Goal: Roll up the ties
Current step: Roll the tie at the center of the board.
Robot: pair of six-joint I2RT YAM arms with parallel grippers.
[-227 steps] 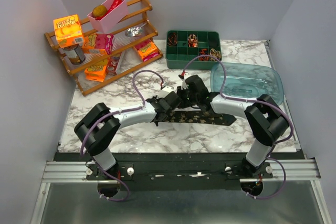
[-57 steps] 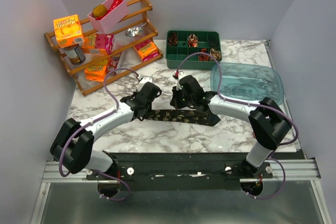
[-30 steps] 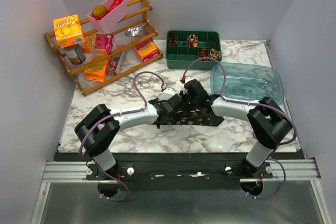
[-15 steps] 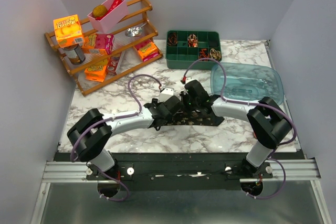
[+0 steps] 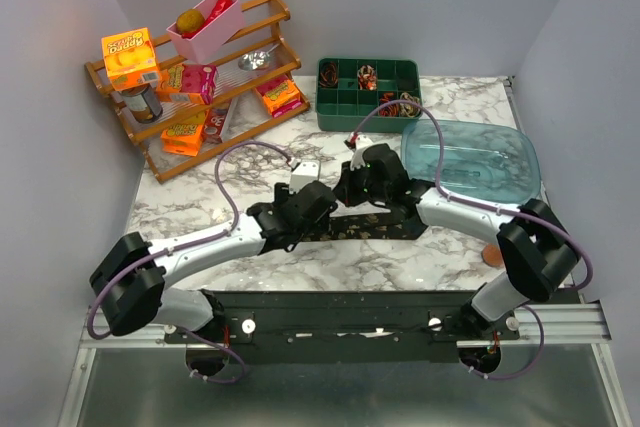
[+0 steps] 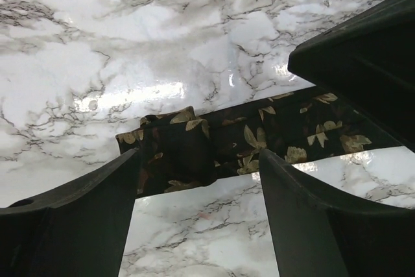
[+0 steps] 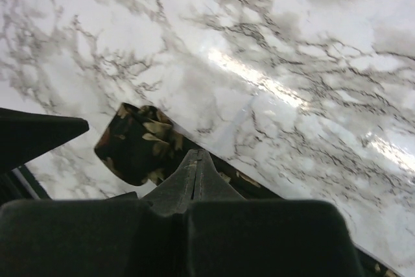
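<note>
L gripper (image 6: 199, 160): jaws wide apart, nothing held. Btwn its fingers (image 6: 324, 225) lies the tie (image 6: 285, 137), dark cloth w/ tan leaf print, flat on the marble table (image 6: 97, 43). The tie's end is folded over into a short thick flap (image 6: 172, 144). The flap sits just inside the finger at the wrist view's left, w/ its outer edge hidden behind that finger, so contact or not: can't tell. Btwn the flap and the other finger only single-layer strip shows. The strip runs on past that finger toward the R arm. Bare marble lies beyond the flap and on the near side of it, w/ nothing along either long edge.

R gripper (image 7: 196, 156): jaws shut tight, tips meeting in one point, aimed down at the strip just short of the flap. Whether it pins the cloth or only hangs above it: can't tell. Nothing shows clamped btwn the tips.

From above, the two grippers stand side by side over the tie, wrists very close, so little room btwn them. Beyond the R gripper is a green divider tray (image 5: 335, 122) w/ small brown-red coils (image 5: 367, 74) in some cells. Off to that gripper's right a clear blue bin (image 5: 470, 162) sits near the R forearm. Beyond and left of the L gripper stands a wooden rack (image 5: 262, 4) w/ boxes, well apart. A small brown disc (image 5: 492, 257) lies by the R elbow, near the table's front edge.
</note>
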